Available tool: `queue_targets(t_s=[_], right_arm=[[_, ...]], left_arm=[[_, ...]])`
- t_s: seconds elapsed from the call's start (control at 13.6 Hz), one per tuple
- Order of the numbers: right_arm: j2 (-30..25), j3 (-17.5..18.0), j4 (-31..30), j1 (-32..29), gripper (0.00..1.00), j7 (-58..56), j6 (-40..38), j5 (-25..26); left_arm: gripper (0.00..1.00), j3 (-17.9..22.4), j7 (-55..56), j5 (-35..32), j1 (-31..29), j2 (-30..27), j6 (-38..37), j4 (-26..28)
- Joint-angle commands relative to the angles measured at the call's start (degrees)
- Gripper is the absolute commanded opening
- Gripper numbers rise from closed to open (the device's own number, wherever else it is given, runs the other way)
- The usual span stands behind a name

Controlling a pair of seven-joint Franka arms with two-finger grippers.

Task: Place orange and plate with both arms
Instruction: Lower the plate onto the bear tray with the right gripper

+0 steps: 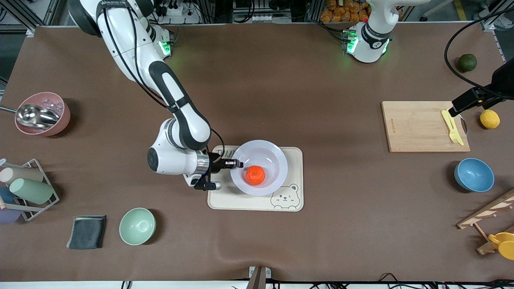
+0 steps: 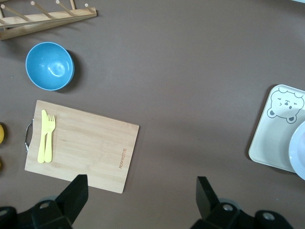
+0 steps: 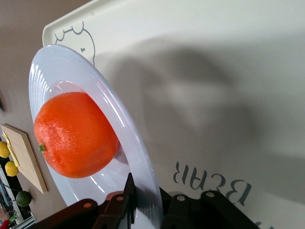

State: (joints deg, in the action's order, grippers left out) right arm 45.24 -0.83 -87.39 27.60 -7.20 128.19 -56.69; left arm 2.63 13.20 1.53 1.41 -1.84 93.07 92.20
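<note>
The pale lavender-white plate [image 1: 274, 154] is held tilted just above the beige bear tray [image 1: 241, 201] in the middle of the table. The orange [image 1: 255, 175] lies in the plate's well. My right gripper [image 1: 237, 163] is shut on the plate's rim at the edge toward the right arm's end. The right wrist view shows the rim [image 3: 119, 119] between the jaws of that gripper [image 3: 147, 205], with the orange [image 3: 76, 136] in the well and the tray [image 3: 214, 71] beneath. My left gripper [image 1: 468, 102] waits up in the air over the wooden cutting board's edge, open and empty [image 2: 140, 195].
A cutting board [image 1: 417, 126] carries a yellow fork and knife [image 1: 453, 126]. A lemon [image 1: 490, 119], a dark green fruit [image 1: 467, 62] and a blue bowl [image 1: 474, 174] lie nearby. A green bowl [image 1: 137, 226], dark cloth [image 1: 87, 232], cup rack [image 1: 24, 188] and pink bowl [image 1: 42, 113] are at the right arm's end.
</note>
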Motion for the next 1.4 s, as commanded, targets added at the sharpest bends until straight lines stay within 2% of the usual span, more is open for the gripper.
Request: queue_targets(t_s=[0.0, 0.29, 0.59, 0.88, 0.96, 1.03, 1.1, 1.18, 1.33], right_arm=[[2.22, 0.39, 3.02, -0.53, 0.0, 0.17, -0.31, 1.14], [4.77, 0.47, 5.47, -0.53, 0.0, 0.35, 0.65, 0.53], [5.56, 0.56, 5.65, -0.88, 0.0, 0.26, 1.27, 0.09], [6.35, 0.65, 5.74, -0.44, 0.0, 0.26, 3.2, 0.0], [6.44, 0.65, 5.74, -0.53, 0.1, -0.09, 3.2, 0.0], [6.44, 0.65, 5.66, -0.62, 0.45, -1.31, 3.2, 0.0], [6.44, 0.56, 5.48, -0.79, 0.93, -2.45, 3.29, -0.26], [6.36, 0.56, 5.48, -0.88, 1.0, -2.64, 3.64, -1.05], [6.09, 0.56, 5.48, -0.97, 1.0, -2.64, 3.56, -1.32]], left_arm=[[1.0, 0.27, -1.15, 0.14, -0.35, -0.35, -2.1, -1.84], [1.0, -0.17, -1.33, 0.76, -0.27, -2.28, -3.94, -0.97], [1.0, -1.92, -1.07, 0.49, -0.18, -4.13, -4.38, 2.46], [1.0, -2.01, -1.07, 0.4, -0.09, -4.22, -4.38, 2.37], [1.0, -2.01, -0.98, 0.4, -0.09, -4.13, -4.38, 2.46], [1.0, -2.01, -0.89, 0.4, -0.09, -4.13, -4.38, 2.55], [1.0, -2.01, -0.89, 0.4, -0.09, -4.13, -4.38, 2.64], [1.0, -2.01, -0.89, 0.4, 0.0, -4.13, -4.38, 2.64], [1.0, -2.01, -0.98, 0.4, 0.09, -4.13, -4.3, 3.16]])
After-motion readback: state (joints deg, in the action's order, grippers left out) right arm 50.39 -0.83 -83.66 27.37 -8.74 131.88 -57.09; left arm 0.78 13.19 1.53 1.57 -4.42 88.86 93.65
